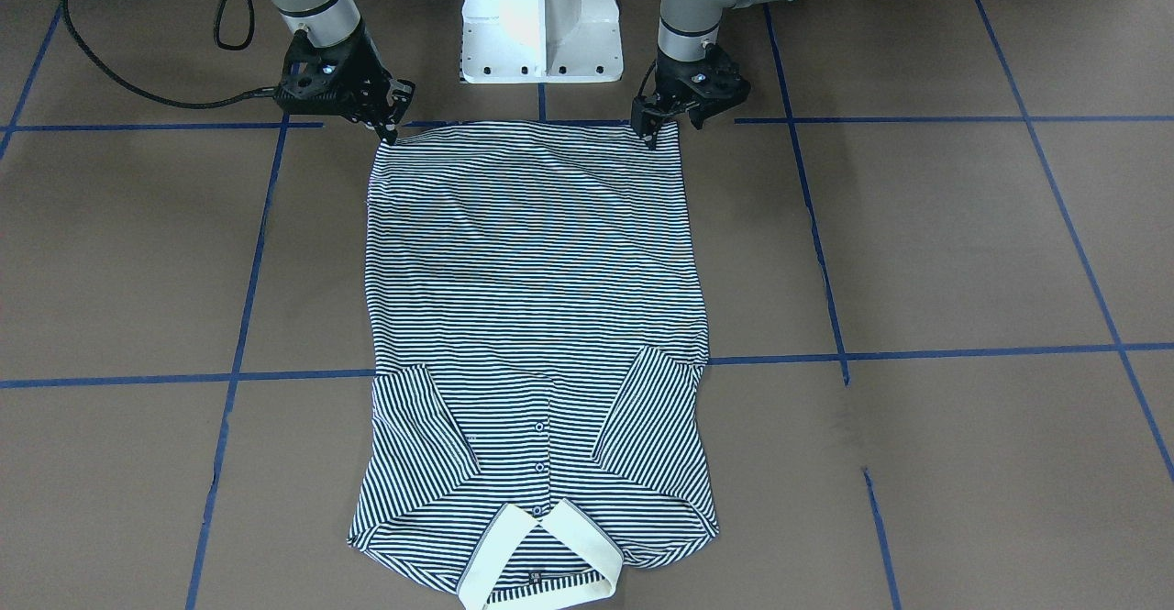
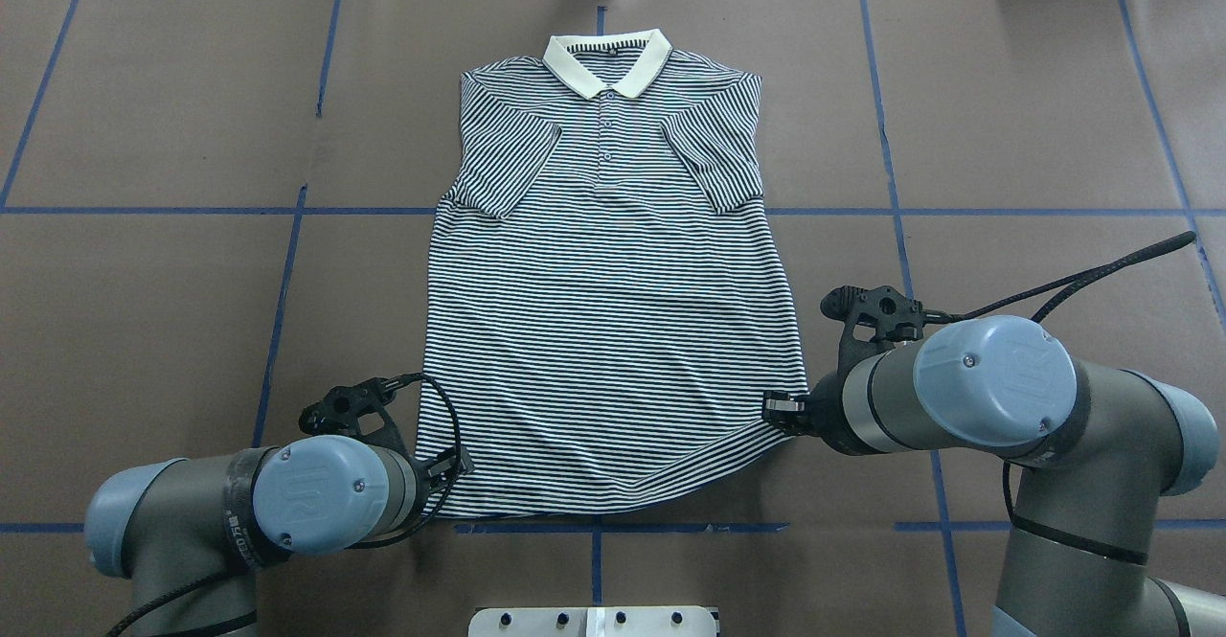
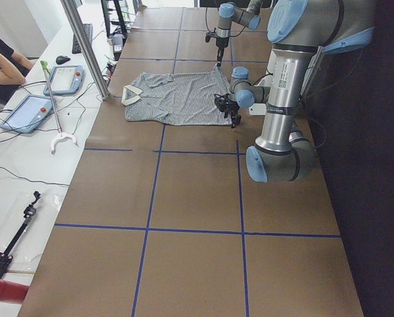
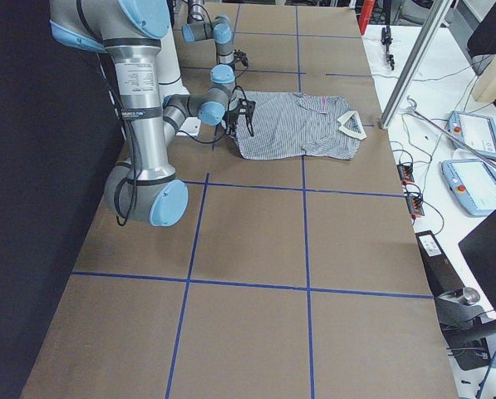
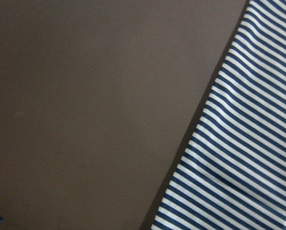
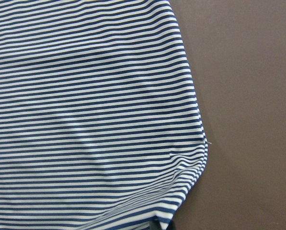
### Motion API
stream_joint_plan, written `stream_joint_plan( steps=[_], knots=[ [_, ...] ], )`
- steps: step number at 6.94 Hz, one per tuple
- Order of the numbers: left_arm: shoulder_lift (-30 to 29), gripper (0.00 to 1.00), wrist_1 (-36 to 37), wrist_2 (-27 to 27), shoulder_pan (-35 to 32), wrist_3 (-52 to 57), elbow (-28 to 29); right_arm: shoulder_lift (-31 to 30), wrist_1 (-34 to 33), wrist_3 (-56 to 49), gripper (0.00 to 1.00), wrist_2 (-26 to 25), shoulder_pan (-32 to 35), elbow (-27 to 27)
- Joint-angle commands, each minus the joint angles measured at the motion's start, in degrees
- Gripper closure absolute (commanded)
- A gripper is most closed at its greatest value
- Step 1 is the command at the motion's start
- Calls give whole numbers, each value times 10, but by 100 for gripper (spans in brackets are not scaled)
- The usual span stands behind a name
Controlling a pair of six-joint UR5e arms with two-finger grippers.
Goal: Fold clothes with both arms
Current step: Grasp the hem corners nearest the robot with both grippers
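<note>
Overhead exterior shows the polo shirt [image 2: 613, 330] flat, sleeves [image 2: 498, 163] folded inward, cream collar [image 2: 605, 60] far; the left gripper [image 2: 458, 467] and right gripper [image 2: 778, 407] sit at its near hem corners, jaw state untellable.

Only two marks can be read: the embossed "UR" on the blue joint cap [image 2: 316, 495] of each arm [image 2: 172, 522], in the overhead view. The dark tag [image 1: 535, 577] inside the collar [image 1: 587, 541] of the shirt [image 1: 532, 271] is too small to read

Bare table [image 1: 963, 243] flanks the shirt [image 1: 532, 298] on both sides, with the white pedestal [image 1: 541, 23] near its hem.
</note>
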Motion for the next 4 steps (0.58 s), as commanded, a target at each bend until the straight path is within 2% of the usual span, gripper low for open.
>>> stream_joint_plan(
  steps=[1,2,4],
  knots=[
    [-1,19,0,-1,8,0,2,0,0,0,100,5,4,5],
    [-1,35,0,-1,9,-6,2,-1,0,0,100,5,4,5],
    [-4,87,0,-2,9,-7,1,-1,0,0,100,5,5,5]
  ],
)
